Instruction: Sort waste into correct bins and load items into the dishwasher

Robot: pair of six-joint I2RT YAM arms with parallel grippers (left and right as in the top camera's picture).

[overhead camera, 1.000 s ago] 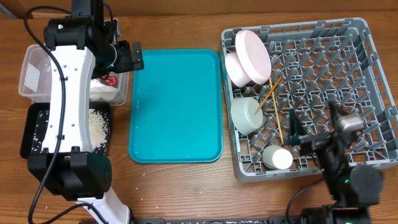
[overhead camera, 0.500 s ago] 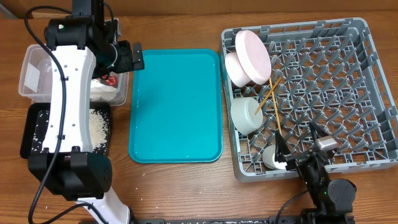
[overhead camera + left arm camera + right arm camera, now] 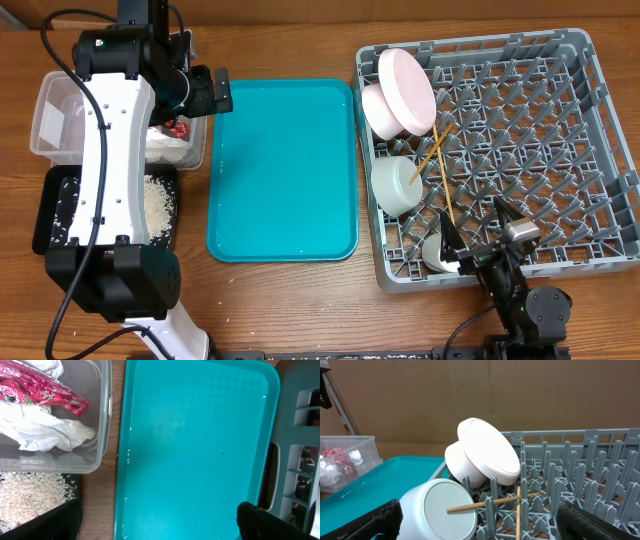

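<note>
Wooden table (image 3: 300, 300) was seen: left gripper (image 3: 157, 522) was held splayed, empty, over teal tray (image 3: 283, 170); right gripper (image 3: 478, 235) was splayed, empty, above dish rack (image 3: 560, 130).

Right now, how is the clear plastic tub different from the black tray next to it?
The clear plastic tub is see-through with taller walls; the black tray is opaque and shallow. The clear plastic tub holds a crumpled white napkin and a red wrapper; the black tray holds loose rice. Both are rectangular, of similar footprint, and sit beside the teal tray.
</note>
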